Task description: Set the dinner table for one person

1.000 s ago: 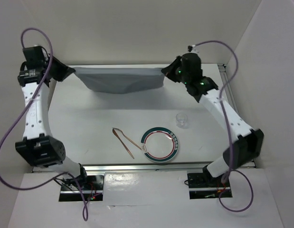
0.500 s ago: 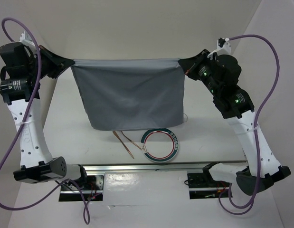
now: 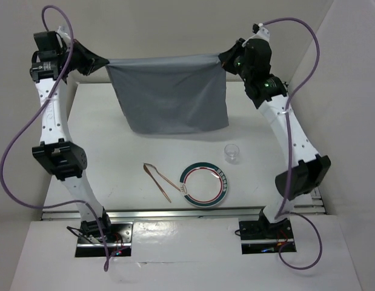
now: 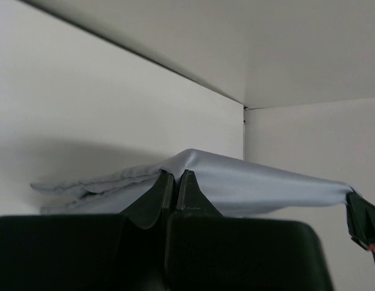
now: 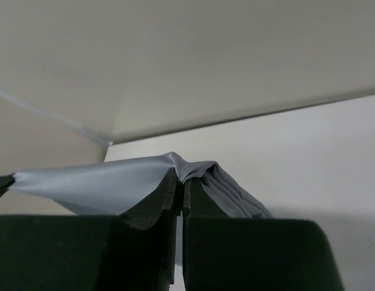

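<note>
Left tool (image 3: 100, 61): clamped shut on the top left corner of the grey cloth (image 3: 172, 91), held high.
Cloth: soft, limp and light; hangs as a sheet between both tools, over the far part of the surface (image 3: 108, 151).
Surface: large, flat, matte white; rigid and fixed, so nothing to grasp, only to lay things on. It lies beneath both arms.
Near its front: cutlery (image 3: 158, 179), plate (image 3: 204, 184), clear cup (image 3: 232, 152).
Right tool (image 3: 227, 60): pinched closed on the cloth's top right corner.
</note>
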### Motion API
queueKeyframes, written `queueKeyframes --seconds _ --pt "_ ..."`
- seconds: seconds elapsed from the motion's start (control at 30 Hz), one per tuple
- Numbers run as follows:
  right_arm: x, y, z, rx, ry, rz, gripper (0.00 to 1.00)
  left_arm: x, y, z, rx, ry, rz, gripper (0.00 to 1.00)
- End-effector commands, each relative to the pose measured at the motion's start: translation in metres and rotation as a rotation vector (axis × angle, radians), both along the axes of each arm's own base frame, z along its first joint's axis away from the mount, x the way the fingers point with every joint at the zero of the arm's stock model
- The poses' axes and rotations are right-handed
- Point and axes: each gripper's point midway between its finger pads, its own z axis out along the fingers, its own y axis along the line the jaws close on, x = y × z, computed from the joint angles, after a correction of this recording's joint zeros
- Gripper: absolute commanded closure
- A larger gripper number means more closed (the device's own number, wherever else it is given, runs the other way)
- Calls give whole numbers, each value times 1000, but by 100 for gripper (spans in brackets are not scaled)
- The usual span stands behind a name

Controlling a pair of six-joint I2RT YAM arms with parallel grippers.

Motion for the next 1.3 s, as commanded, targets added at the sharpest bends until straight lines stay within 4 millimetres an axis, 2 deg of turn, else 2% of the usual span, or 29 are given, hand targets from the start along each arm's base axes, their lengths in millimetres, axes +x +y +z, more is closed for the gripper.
queueKeyframes --seconds 0.0,0.03,0.1,0.13,0.2,0.3,0.33,0.37,0.4,0.43,0.47,0.5,0.53,0.57,0.6,0.63,0.67,0.7,0.73,0.77,0.8,0.87,0.9,0.93,1.03,1.07,1.1,1.2,1.27 --pt "37 -42 67 21 -221 -100 100 37 -6 29 -5 -149 -48 100" --pt "58 -43 52 13 -200 -103 100 49 -6 32 -20 -192 -62 100" --pt "74 -48 48 11 -200 -103 100 69 -8 17 -86 -185 -89 100" --pt "86 -57 45 8 -199 -113 100 75 -8 18 -93 -206 -100 100" --pt "91 -60 41 6 -196 -110 100 83 -8 15 -98 -227 -114 100" --pt "97 -68 0 -13 -118 -114 100 83 -8 7 -92 -224 -116 100" --pt "98 -66 -37 -27 -49 -102 100 83 -7 -19 -92 -174 -117 100" --pt "92 -67 -42 -28 -44 -102 100 76 -9 -19 -85 -168 -120 100" --pt "88 -68 -61 -26 -2 -102 100 75 -7 -28 -74 -150 -113 100" --pt "84 -67 -78 -15 33 -104 100 70 -7 -63 -67 -72 -111 100" --pt "71 -69 -118 -19 121 -106 100 65 -11 -78 -56 -39 -112 100" --pt "64 -68 -136 -12 151 -99 100 52 -12 -81 -42 -27 -108 100" --pt "56 -69 -157 5 194 -104 100 40 -11 -126 -32 62 -95 100" --pt "38 -66 -209 4 308 -86 100 32 -11 -141 -24 89 -88 100" --pt "28 -63 -221 21 331 -68 100 22 -11 -159 -20 131 -80 100" --pt "18 -60 -243 37 380 -51 94 12 -11 -168 -1 150 -70 100" --pt "7 -55 -258 49 421 -24 83 -1 -9 -206 -6 246 -43 97" --pt "-12 -56 -286 42 491 -13 53 -16 -9 -222 0 313 -39 72" --pt "-20 -57 -295 47 523 -18 42 -25 -9 -234 3 363 -36 58" --pt "-28 -58 -302 44 546 -20 38 -32 -7 -245 26 400 -29 48" --pt "-39 -60 -305 41 559 -21 36 -39 -7 -253 25 437 -22 44" --pt "-43 -64 -298 19 547 -32 31 -43 -3 -245 66 423 -12 35" --pt "-43 -68 -292 2 546 -49 30 -41 1 -227 88 392 7 28" --pt "-41 -70 -281 -7 527 -54 30 -41 5 -218 115 380 17 27" --pt "-32 -73 -254 -24 472 -64 30 -41 15 -189 186 354 45 27" --pt "-30 -73 -252 -31 460 -60 32 -46 12 -185 196 370 46 28" --pt "-23 -72 -238 -33 419 -56 36 -46 19 -183 228 373 70 31" --pt "-7 -67 -246 -63 460 -25 48 -47 12 -183 307 368 76 41" --pt "4 -64 -256 -94 495 -3 54 -46 9 -204 354 413 73 45"
